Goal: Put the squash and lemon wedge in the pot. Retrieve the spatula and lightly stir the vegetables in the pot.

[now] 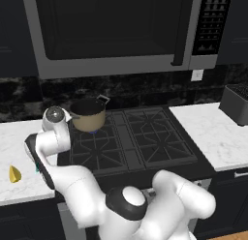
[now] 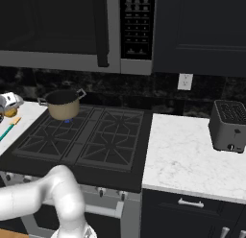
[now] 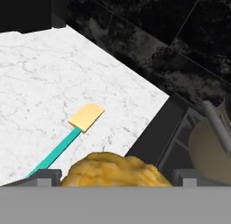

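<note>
Looking along my claw (image 3: 116, 177), I see its fingers spread wide either side of the squash (image 3: 116, 171), spatula (image 3: 67, 139) lying on the marble tabletop (image 3: 45, 83) beyond, pot (image 3: 212, 151) alongside.

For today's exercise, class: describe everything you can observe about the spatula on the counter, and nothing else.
The spatula is a slim tool with a long, thin teal handle and a small, flat, square light-orange blade. It lies flat on the white marbled counter left of the stove, blade pointing towards the back wall. In the hand view the handle's lower end runs out of sight behind the left gripper finger. Its material cannot be told.
</note>
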You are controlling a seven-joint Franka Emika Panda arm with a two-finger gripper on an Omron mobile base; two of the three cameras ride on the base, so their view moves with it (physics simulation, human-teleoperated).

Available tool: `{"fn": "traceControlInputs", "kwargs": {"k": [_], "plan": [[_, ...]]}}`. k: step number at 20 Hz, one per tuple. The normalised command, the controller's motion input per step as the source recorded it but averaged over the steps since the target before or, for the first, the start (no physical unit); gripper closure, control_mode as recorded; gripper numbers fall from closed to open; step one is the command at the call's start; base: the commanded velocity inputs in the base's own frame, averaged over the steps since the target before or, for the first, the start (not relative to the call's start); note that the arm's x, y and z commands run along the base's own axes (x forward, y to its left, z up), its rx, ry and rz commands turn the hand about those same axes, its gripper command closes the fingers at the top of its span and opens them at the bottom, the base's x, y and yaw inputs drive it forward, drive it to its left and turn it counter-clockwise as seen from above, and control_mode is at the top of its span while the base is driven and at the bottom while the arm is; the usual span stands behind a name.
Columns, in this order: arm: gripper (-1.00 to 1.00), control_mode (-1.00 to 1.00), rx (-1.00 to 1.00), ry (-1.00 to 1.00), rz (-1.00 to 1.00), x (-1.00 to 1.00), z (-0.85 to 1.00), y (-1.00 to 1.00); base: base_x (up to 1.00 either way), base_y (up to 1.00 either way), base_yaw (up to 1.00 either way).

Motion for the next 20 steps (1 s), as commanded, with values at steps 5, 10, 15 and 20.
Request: {"fn": "traceControlInputs", "kwargs": {"k": [5, 10, 15, 20], "plan": [[1.0, -1.0, 0.1, -0.08, 0.0, 0.0, 0.47, -0.54, 0.0, 0.0, 0.0], [1.0, -1.0, 0.1, -0.1, 0.0, 0.0, 0.31, -0.61, 0.0, 0.0, 0.0], [1.0, -1.0, 0.18, -0.03, 0.0, 0.0, 0.53, -0.56, 0.0, 0.0, 0.0], [1.0, -1.0, 0.21, -0.02, 0.0, 0.0, 0.38, -0.53, 0.0, 0.0, 0.0]]}}
